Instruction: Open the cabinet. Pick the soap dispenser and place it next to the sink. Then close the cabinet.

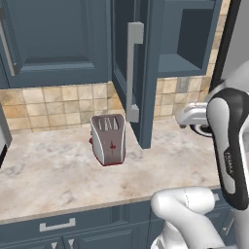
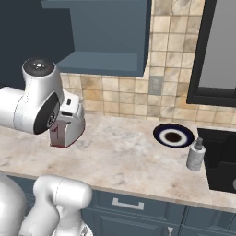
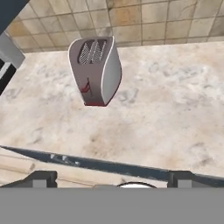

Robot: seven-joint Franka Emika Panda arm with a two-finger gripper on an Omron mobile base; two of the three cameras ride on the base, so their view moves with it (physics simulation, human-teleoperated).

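Jaws spread wide above counter (image 3: 166, 100), holding nothing

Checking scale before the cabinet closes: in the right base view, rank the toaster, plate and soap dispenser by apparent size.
1. Silver-and-red toaster, partly hidden by the arm.
2. Dark-rimmed round plate.
3. Small grey soap dispenser.
Toaster versus plate is close.

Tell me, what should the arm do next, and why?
Probably reach for the cabinet door and swing it shut: it stands open, the soap dispenser already sits on the counter beside the sink, and the gripper is open and empty.
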